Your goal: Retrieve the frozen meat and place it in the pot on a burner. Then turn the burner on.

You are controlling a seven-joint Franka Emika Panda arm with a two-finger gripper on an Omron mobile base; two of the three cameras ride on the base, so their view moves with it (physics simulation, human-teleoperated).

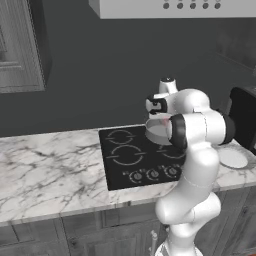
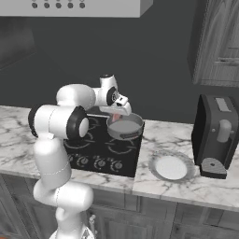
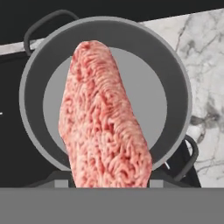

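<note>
End effector [image 2: 119, 108] clamping frozen meat [image 3: 103, 118] above pot [image 2: 124, 126], plate [image 2: 171, 166] and coffee machine [image 2: 215, 134] alongside.

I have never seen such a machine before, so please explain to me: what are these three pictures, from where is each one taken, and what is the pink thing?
The white jointed machine is a robot arm in a simulated kitchen. Two pictures come from cameras behind it, one on its left and one on its right, so you see the same counter from two sides. The third comes from a camera on its hand, looking down along the gripper. On the marble counter are a black stove, a grey pot standing on it, a plate and a dark coffee machine. The pink thing is the frozen meat. The gripper holds it just above the pot; it is not yet inside.
</note>
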